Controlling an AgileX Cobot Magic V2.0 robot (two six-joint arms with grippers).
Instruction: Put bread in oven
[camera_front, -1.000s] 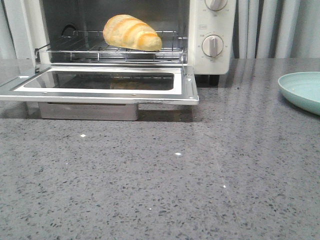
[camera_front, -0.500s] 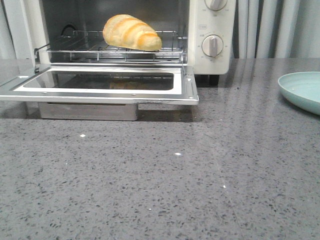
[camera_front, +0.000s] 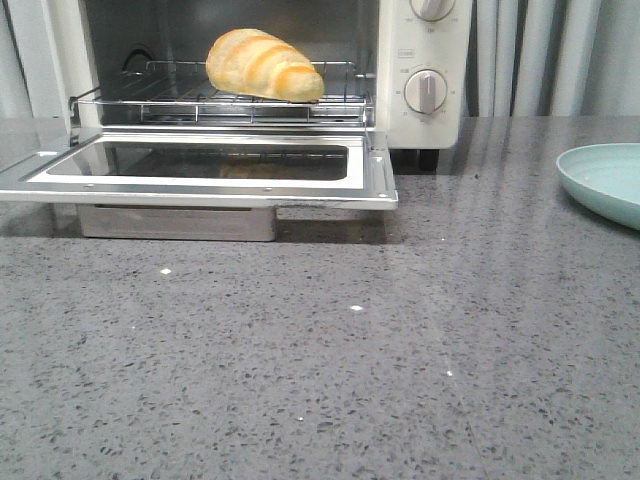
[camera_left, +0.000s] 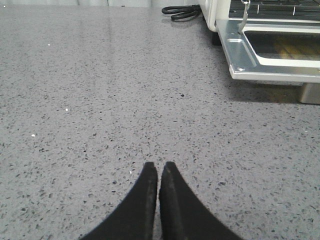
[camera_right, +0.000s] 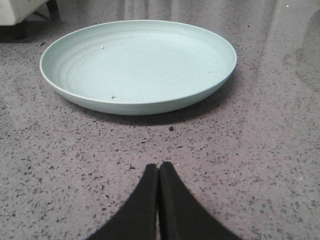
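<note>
We see the golden-yellow, orange-striped croissant-shaped bread (camera_front: 264, 65) lying on the wire rack (camera_front: 215, 100) inside the cream-white toaster oven (camera_front: 425, 75) (its glass door (camera_front: 200, 170) hangs flat open). Our left gripper (camera_left: 159, 172) and right gripper (camera_right: 158, 172) are both pressed together, holding nothing, over the speckled grey stone table (camera_front: 350, 350); the right one faces a pale green round plate (camera_right: 137, 62).

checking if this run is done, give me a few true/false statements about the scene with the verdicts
1. The bread lies on the wire rack inside the oven. True.
2. The oven door is shut. False: it is folded down open.
3. The left gripper holds the bread. False: it is shut on nothing, over the table.
4. The green plate has nothing large on it. True.
5. The right gripper is wide open. False: its fingers are together.
</note>
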